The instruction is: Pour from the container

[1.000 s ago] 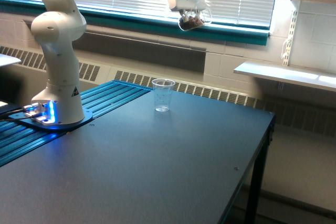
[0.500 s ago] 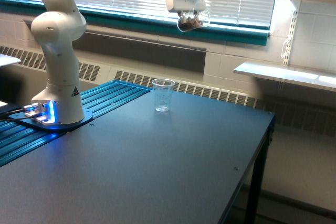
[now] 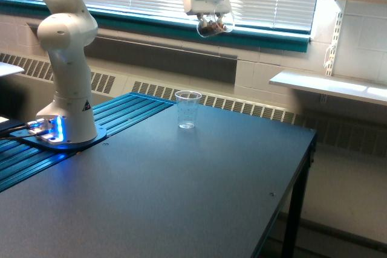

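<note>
High in the exterior view, my gripper [image 3: 211,21] is shut on the container [image 3: 214,26], a small clear rounded vessel with brown nut-like pieces showing through its wall. It hangs well above the dark table [image 3: 181,197], up and slightly to the exterior view's right of a taller clear plastic cup [image 3: 188,110] that stands upright and looks empty near the table's far edge.
The white arm base [image 3: 66,83] stands on a blue-lit plate at the exterior view's left. Ribbed blue rails [image 3: 121,113] run beside it. Window blinds and a teal sill lie behind. A white shelf [image 3: 326,86] juts out at the right, past the table's right edge.
My gripper with the container has moved toward the exterior view's left. The plastic cup has not moved.
</note>
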Action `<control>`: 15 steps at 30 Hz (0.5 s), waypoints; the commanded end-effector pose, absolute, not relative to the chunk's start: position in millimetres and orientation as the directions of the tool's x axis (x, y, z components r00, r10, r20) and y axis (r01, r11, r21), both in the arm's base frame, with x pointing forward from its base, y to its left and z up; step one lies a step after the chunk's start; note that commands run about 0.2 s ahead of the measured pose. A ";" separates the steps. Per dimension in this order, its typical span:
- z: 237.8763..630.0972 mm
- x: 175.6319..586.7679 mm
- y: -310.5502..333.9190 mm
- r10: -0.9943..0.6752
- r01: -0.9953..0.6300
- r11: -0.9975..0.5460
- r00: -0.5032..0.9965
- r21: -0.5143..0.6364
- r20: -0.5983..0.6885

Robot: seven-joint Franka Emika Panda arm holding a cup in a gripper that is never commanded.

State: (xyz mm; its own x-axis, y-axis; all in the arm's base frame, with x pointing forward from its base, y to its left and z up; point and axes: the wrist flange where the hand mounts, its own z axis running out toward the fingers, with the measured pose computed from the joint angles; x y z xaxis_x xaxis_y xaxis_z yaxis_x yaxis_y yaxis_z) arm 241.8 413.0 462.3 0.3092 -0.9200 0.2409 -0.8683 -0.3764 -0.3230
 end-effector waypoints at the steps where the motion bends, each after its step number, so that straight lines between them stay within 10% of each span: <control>1: 466.3 236.1 405.5 -0.929 -0.867 -0.363 0.305 -0.341 0.211; 15: 463.5 242.5 392.0 -0.948 -0.877 -0.316 0.277 -0.362 0.156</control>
State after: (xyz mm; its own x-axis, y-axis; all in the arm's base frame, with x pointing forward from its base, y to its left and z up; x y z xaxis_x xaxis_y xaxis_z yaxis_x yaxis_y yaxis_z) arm 241.2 393.7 461.5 0.2782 -0.9430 0.1827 -0.8794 -0.3266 -0.3464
